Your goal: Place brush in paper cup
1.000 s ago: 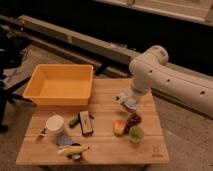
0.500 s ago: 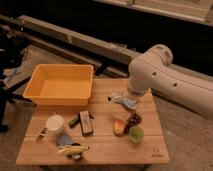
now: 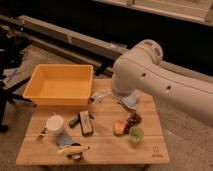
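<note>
The pincer (image 3: 98, 96), open or closed I cannot tell, is hovering near the surface's (image 3: 107, 146) far edge, while the brush (image 3: 42, 133) is lying well toward the camera and leftward, just beside the paper cup (image 3: 55, 123).

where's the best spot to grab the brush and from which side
Grip the brush near the middle of its slim handle, coming straight down with the jaws across its width. It looks to lie flat on the table close beside the paper cup, so a sideways approach would likely hit the cup. The gripper hangs beside the yellow bin, far from the brush.
</note>
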Robot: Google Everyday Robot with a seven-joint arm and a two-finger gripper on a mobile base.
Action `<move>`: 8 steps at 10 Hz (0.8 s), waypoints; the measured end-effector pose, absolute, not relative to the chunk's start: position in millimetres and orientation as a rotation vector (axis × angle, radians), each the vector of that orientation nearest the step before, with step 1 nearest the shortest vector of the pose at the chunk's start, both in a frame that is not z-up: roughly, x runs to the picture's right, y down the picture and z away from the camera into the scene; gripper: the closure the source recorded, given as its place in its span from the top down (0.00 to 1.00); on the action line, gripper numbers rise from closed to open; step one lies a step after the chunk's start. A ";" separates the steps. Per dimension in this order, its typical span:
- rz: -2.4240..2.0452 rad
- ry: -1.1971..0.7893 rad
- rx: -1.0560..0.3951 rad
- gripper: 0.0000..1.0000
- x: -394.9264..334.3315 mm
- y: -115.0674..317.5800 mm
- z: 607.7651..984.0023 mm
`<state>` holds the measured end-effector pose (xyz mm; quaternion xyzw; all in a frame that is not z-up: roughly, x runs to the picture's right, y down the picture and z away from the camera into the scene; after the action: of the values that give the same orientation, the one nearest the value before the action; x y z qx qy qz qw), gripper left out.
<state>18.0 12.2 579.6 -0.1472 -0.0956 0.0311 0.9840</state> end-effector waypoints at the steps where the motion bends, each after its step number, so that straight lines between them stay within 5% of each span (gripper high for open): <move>1: 0.026 -0.220 -0.287 0.00 6.2 11.8 572.8; 8: -0.006 -0.248 -0.280 0.00 -4.4 12.2 566.5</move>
<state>-4.4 12.2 566.5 -0.1391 -0.1234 -0.0029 0.9826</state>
